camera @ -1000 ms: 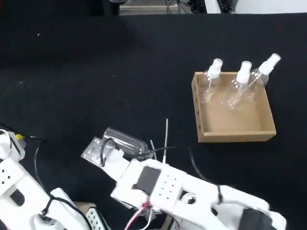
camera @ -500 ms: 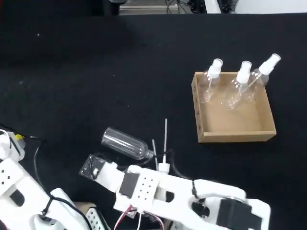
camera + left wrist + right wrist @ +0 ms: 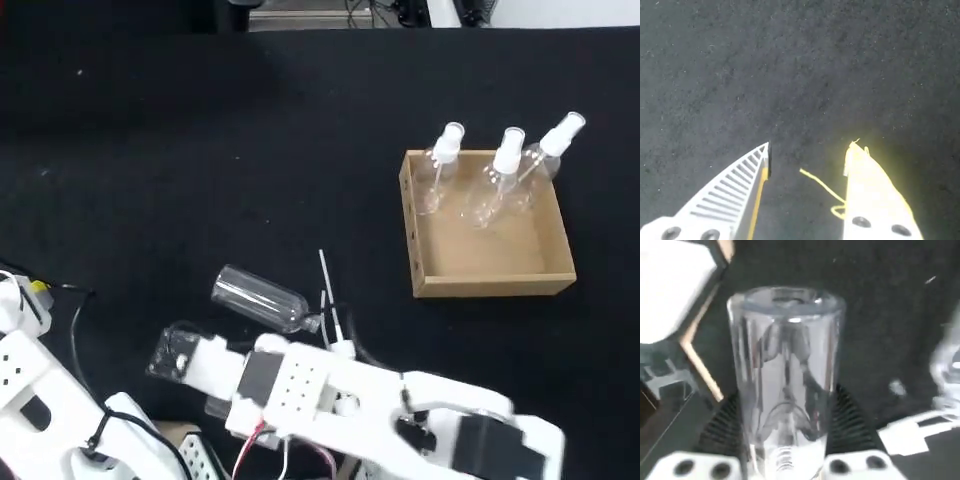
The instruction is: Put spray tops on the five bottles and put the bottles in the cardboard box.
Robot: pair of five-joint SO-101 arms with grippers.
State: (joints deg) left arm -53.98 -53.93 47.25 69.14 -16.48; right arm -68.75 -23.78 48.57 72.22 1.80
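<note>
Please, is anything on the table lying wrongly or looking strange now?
Yes. One clear bottle lies on its side on the black table, apparently without a spray top. The three capped bottles in the cardboard box are tilted, leaning on its far wall.

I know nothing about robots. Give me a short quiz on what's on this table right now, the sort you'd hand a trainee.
1. Count: how many spray-topped bottles stand in the cardboard box?
2. True or false: the left end effector is shut on a spray top.
3. Pick one: what is between the jaws of the right end effector?
A) a loose spray top
B) a clear bottle
C) nothing

Key:
1. Three.
2. False. It is open with nothing between its jaws, over bare black tabletop.
3. B.
</note>
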